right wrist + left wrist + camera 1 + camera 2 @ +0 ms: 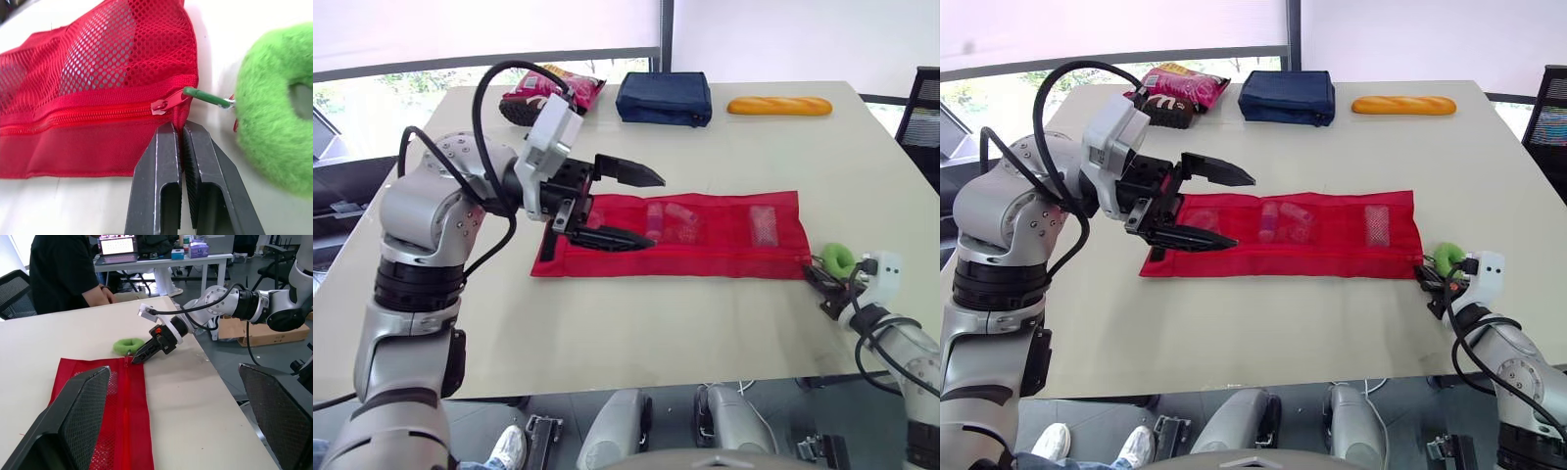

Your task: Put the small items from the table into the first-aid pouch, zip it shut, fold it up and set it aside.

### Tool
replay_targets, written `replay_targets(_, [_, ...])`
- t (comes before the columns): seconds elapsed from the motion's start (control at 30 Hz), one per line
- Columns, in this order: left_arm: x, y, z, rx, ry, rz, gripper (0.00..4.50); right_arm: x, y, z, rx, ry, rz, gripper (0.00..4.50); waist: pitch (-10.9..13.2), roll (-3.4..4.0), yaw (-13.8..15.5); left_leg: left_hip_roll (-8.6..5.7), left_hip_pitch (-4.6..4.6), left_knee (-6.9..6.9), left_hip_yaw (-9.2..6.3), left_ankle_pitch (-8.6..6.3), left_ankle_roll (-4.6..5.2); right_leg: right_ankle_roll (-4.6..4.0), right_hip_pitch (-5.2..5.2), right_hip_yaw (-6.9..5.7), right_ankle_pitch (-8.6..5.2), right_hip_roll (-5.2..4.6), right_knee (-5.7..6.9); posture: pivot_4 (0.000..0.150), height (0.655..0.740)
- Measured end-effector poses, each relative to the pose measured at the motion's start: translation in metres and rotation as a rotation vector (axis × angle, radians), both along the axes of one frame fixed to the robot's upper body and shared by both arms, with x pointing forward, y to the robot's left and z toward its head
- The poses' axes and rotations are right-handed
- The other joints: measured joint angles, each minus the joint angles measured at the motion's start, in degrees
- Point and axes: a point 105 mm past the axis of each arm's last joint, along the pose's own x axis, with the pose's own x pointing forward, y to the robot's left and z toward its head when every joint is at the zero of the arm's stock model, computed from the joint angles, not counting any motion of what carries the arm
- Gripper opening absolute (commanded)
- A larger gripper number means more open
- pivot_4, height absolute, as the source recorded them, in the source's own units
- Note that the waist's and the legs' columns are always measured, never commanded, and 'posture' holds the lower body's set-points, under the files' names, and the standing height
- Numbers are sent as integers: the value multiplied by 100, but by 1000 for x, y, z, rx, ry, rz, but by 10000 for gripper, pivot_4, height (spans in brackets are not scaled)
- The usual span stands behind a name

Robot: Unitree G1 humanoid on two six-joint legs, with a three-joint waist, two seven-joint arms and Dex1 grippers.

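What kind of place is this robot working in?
Probably an office or lab workroom: behind a person stands a desk with an open laptop, an office chair is nearby, and a cardboard box sits on the floor.

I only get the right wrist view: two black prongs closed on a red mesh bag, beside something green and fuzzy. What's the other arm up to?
Observer: The left gripper is open at the red pouch's opposite end.
Operator: Anything inside the bag?
Observer: Small packets show through the mesh in its middle pockets.
Operator: What else is around?
Observer: A snack bag, a navy case and a bread loaf lie along the table's far edge.
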Motion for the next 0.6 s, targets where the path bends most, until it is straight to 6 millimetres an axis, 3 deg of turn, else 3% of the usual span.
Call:
replay_targets(0.23, [1, -2, -1, -2, -2, -4, 45000, -9, -25, 24, 10, -56, -62, 873, 3, 6, 29, -8, -2, 0, -1, 0, 1, 0, 1, -1, 0, -7, 0, 1500, 7395])
replay_targets(0.37, [2, -3, 0, -7, -8, -1, 45000, -19, -48, 52, -47, -96, -69, 873, 8, 13, 18, -8, -1, 0, 2, -1, 2, 1, 2, 0, 0, -7, 0, 1500, 7395])
replay_targets(0.4, [3, -3, 0, -12, -11, 4, 45000, -22, -53, 72, -91, -129, -41, 873, 8, 14, 14, -6, -1, 0, 2, -1, 3, 1, 2, 0, 0, -6, 0, 1500, 7395])
replay_targets(0.5, [4, -3, 1, -15, -14, 9, 45000, -23, -47, 93, -111, -174, 12, 873, 8, 13, -1, 1, 0, -1, 4, -10, 19, 1, 3, 0, 0, -1, 0, 1500, 7395])
replay_targets(0.6, [6, -2, 2, -15, -27, 22, 45000, -17, -24, 116, -128, -213, 136, 873, 10, 16, -31, 3, 1, 0, 9, -12, 21, 1, 2, 4, 0, -1, 0, 1500, 7395])
